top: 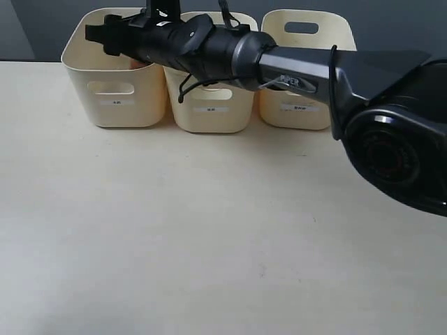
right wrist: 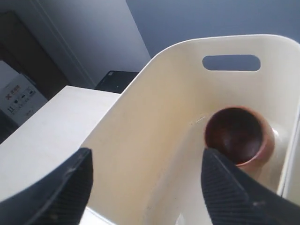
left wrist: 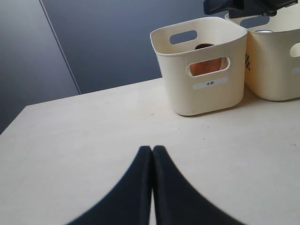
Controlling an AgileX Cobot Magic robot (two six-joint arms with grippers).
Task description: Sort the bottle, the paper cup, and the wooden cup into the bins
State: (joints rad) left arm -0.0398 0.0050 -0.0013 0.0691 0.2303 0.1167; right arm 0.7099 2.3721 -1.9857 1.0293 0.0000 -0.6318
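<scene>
Item: wooden cup [right wrist: 239,136], lying free inside the leftmost of three bins [top: 115,73].
Right gripper [right wrist: 145,183] is being kept above that bin, jaws spread and empty; left gripper [left wrist: 152,154] is being kept pressed closed over the table [left wrist: 93,140], empty.

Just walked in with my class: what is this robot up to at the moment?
It is sorting items into three cream bins. The right gripper is open above the left bin, with the wooden cup lying free inside. The left gripper is shut and empty over the bare table.
</scene>
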